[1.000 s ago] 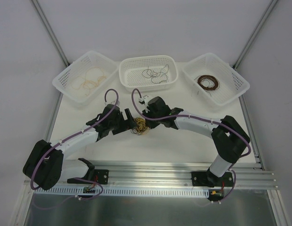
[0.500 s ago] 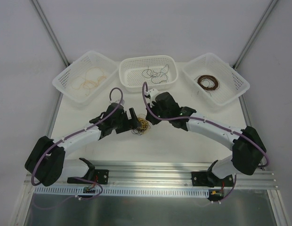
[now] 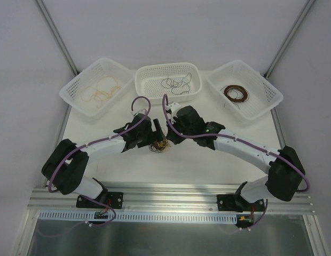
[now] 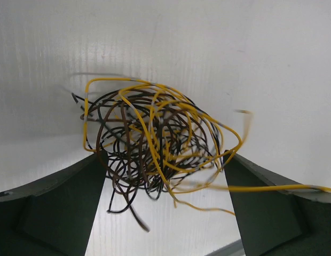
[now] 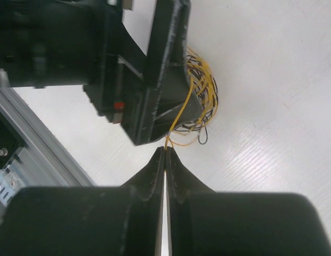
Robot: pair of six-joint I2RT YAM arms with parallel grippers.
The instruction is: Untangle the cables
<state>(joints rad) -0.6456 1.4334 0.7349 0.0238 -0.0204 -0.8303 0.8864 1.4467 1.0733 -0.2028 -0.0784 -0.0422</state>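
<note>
Partly done | three baskets [image 3: 166, 67] hold sorted tan, black, brown cables [image 3: 176, 84] | mixed tangle [image 4: 155, 144] lies on desk [image 3: 208, 165] between the tools | left tool [image 4: 165, 160] apart, straddling tangle, gripping nothing | right tool [image 5: 165, 152] clamped on one yellow wire [image 5: 179, 118] running from tangle | left to do, likely: free and sort remaining strands

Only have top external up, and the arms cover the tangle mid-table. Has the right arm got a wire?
Observer: Yes. The right gripper has its jaws shut on one yellow strand coming out of the tangle.
Operator: Left?
Observer: The left gripper has its jaws open, one on each side of the tangle.
Operator: Strand clear of the left arm?
Observer: It runs close past a left finger. Can't tell whether they touch.
</note>
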